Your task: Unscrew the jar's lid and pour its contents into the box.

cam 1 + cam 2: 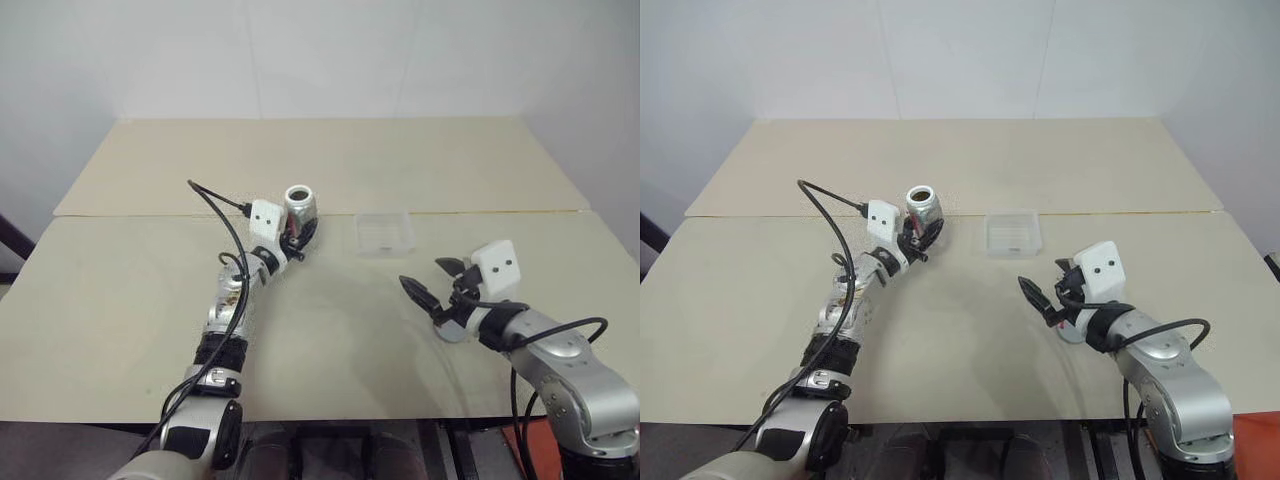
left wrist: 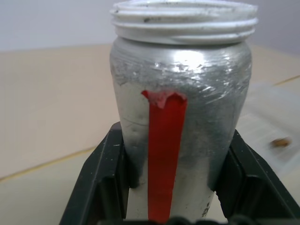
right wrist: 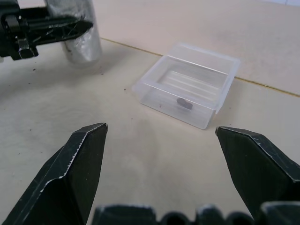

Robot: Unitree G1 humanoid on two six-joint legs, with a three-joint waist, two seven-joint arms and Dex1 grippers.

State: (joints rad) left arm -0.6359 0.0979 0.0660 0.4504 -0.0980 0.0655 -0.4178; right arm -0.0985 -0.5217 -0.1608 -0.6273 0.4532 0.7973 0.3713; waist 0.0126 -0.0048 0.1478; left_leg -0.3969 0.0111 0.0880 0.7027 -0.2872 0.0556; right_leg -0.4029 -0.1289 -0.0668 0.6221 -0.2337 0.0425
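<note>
The left pincer grips the open jar upright, its mouth up. The box lies just beside, toward the right pincer, which gapes wide and empty.

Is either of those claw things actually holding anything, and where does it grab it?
The left end effector is shut on the jar, gripping its silvery body low down, below the threaded rim. The right end effector is open and holds nothing.
</note>
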